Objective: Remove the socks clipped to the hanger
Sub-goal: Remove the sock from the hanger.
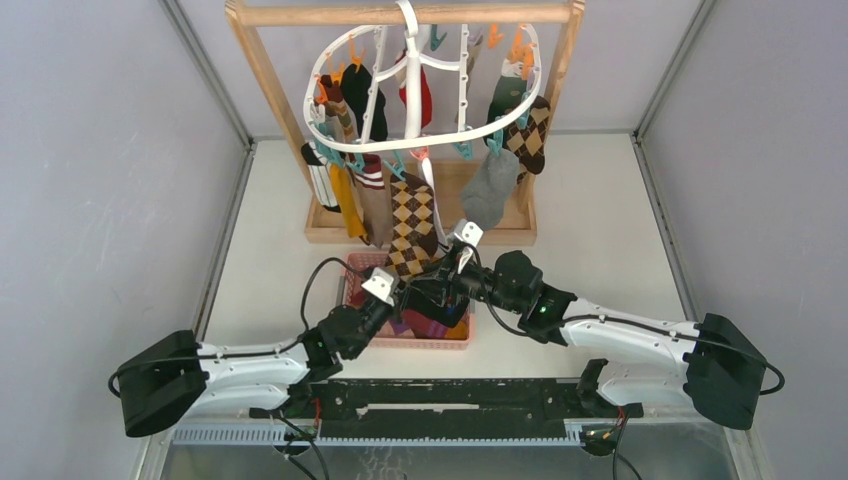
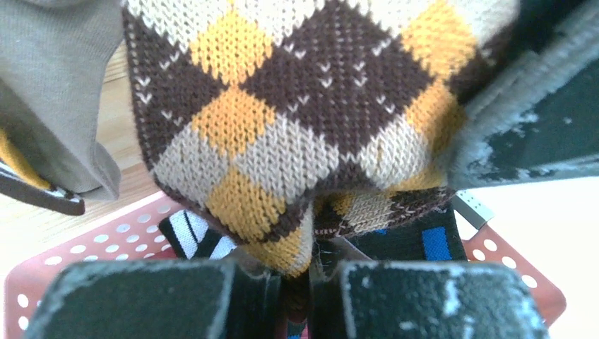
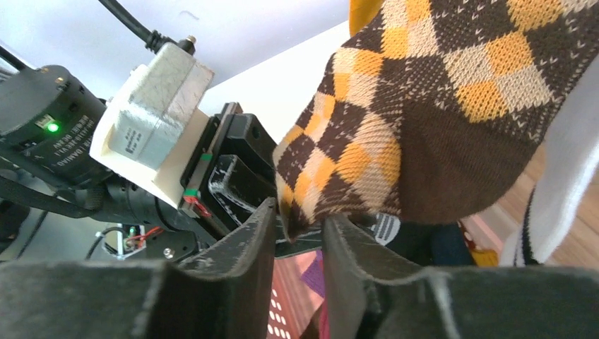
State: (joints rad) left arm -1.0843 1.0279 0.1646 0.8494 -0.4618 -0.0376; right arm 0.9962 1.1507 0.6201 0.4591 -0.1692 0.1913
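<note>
Table (image 1: 600, 200), one: it carries everything you see listed below.

Arms, two: both reach in from the table's near edge and meet over its middle.

Wooden frame stand (image 1: 265, 85), one: upright at the middle of the table's far edge.

Hanger (image 1: 413, 100), one: a white oval ring hooked on the stand's top bar, its long axis running along the table's far edge.

Basket (image 1: 440, 343), one: red and perforated, between the stand's foot and the near edge. It holds a few socks, but the arms cover them and you cannot count them.

Socks on the hanger, about ten; they overlap, so you cannot fix the number. Among them are two argyle, one grey (image 1: 490, 190), one mustard (image 1: 345, 205), one black (image 1: 365, 100) and one red (image 1: 427, 95). All hang with the long axis vertical.

Argyle sock (image 1: 412, 220), the one being worked: brown, yellow and cream, clipped at the middle of the ring's near side. Its lower end points down at the basket's far rim.

Clips (image 1: 465, 150), orange and teal, several of each; they are too small for you to count.

Left gripper (image 2: 297, 282), one: closed tight, pinching the argyle sock's lowest tip.

Right gripper (image 3: 300, 240), one: its fingers (image 3: 247, 240) are slightly parted. A corner of the same sock hangs in the gap, and you cannot tell whether it touches them.
</note>
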